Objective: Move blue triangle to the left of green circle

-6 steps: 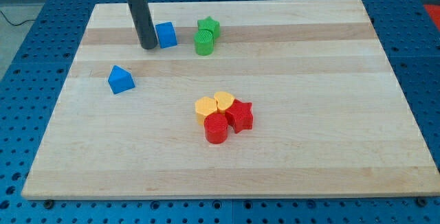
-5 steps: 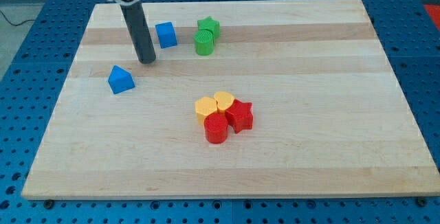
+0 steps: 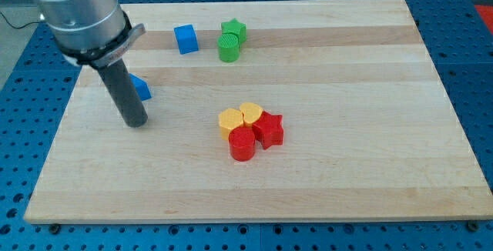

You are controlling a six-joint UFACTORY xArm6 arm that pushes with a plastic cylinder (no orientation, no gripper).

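Camera view showed my tip [image 3: 135,122] just below the small blue plastic triangle block [image 3: 141,88], which sat far from the green round plastic block [image 3: 228,48]. The job was not yet done. The tool was a plain rod, so nothing spread or pinched.

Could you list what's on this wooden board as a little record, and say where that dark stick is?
tip: my tip rests just below the blue triangle, which the rod partly hides
blue cube: near the view's top, left of the greens
green circle: touching the green star behind it
centre cluster: yellow hexagon, yellow heart, red star, red cylinder, bunched together
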